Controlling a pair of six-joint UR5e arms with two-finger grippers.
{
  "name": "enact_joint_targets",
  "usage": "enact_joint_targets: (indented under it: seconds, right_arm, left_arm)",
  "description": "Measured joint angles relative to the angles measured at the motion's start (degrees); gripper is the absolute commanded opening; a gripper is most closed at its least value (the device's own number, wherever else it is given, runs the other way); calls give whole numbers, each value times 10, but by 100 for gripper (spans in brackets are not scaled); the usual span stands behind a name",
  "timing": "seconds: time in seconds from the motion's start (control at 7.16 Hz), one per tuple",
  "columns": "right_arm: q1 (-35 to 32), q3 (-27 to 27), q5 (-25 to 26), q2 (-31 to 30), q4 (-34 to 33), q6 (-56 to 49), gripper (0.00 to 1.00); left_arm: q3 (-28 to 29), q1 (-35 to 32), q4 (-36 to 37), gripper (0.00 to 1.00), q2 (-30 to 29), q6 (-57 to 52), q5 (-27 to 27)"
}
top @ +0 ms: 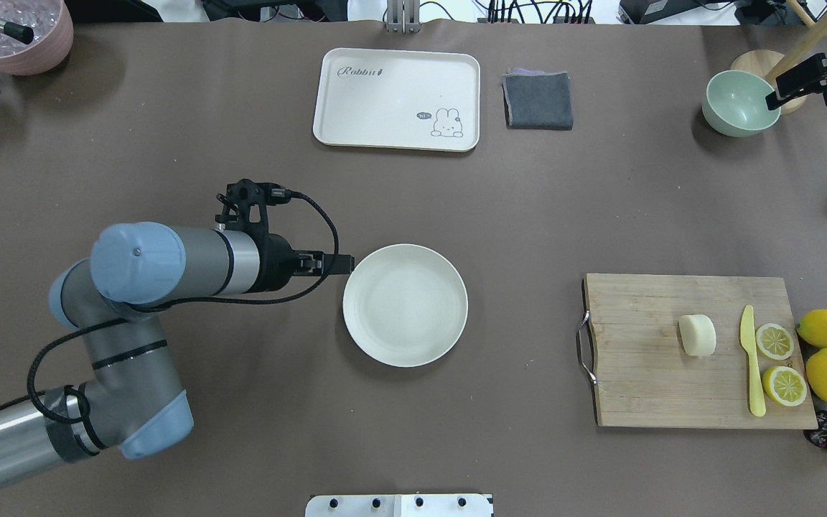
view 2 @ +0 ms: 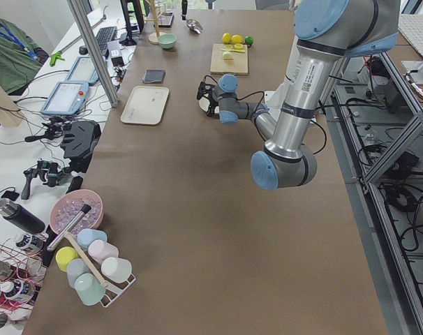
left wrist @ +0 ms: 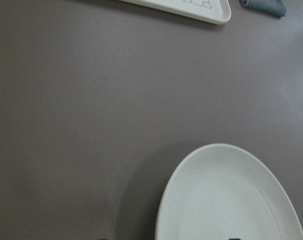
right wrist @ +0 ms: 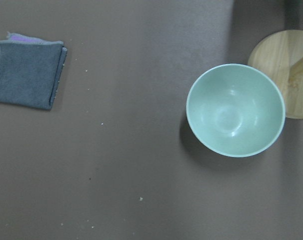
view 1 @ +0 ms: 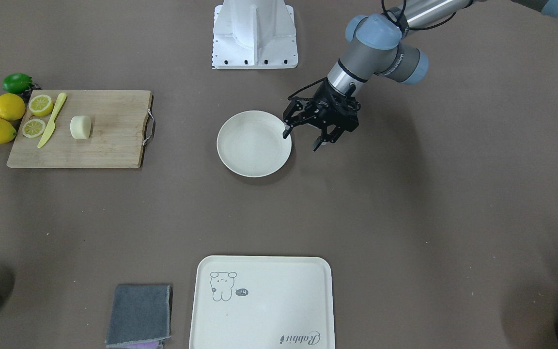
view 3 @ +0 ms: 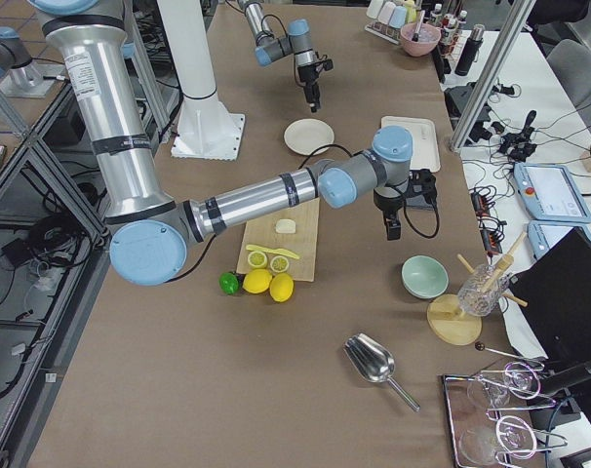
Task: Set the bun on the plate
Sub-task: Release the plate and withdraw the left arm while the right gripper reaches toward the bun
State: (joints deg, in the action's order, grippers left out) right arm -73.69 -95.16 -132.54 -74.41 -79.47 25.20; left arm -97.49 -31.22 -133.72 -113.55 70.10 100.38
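Plate (left wrist: 226, 200) just beside left end effector (view 1: 302, 139); bun (view 1: 81, 127) well apart, on board (view 1: 114, 140).

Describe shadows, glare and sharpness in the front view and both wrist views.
Front-facing view: sharp, even light, a broad soft shadow on the table right of the plate. Left wrist view: slightly soft, shadow left of the plate. Right wrist view: faint glare inside the green bowl.
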Motion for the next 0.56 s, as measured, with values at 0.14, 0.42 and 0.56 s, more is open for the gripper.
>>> enact_joint_targets:
  seconds: [0.14, 0.42, 0.56]
  right_arm:
    - [21, -3, 2, 4, 5, 6, 100]
    - [65, -19, 18, -4, 29, 26, 100]
    - [89, -23, 22, -12, 32, 46, 100]
  left_arm:
    - [-1, -53, 26, 97, 0, -2, 46]
    - [7, -154, 60, 97, 7, -35, 141]
    - [19, -196, 74, 97, 13, -77, 166]
